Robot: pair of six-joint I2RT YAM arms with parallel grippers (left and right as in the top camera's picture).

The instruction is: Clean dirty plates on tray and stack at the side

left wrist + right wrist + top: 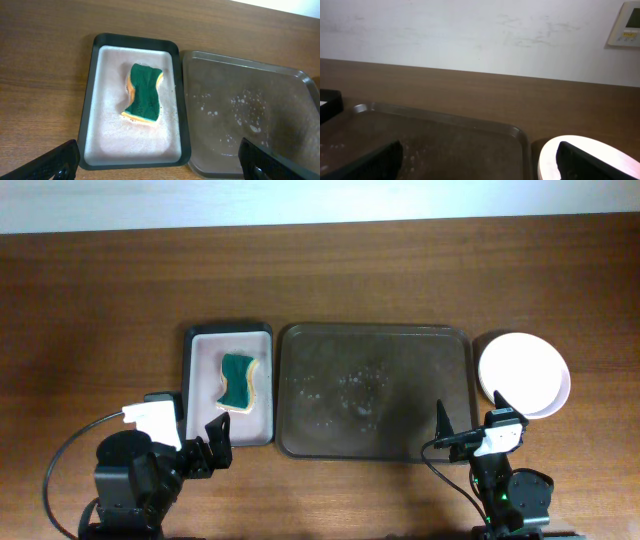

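The large dark brown tray (375, 390) lies mid-table with no plates on it, only white foam specks and wet patches; it also shows in the left wrist view (240, 90) and the right wrist view (450, 145). The plates (524, 372) sit stacked on the table just right of the tray, a white one on top with no smears showing; the lower ones are mostly hidden. The stack's edge shows in the right wrist view (549, 162). My left gripper (192, 425) (160, 162) is open and empty near the small tray's front. My right gripper (471, 415) (482, 162) is open and empty at the tray's front right corner.
A smaller dark tray with pinkish lining (196, 380) (135, 40) stands left of the big tray and holds a green-and-yellow sponge (237, 380) (144, 92). The wooden table runs to a white wall at the back.
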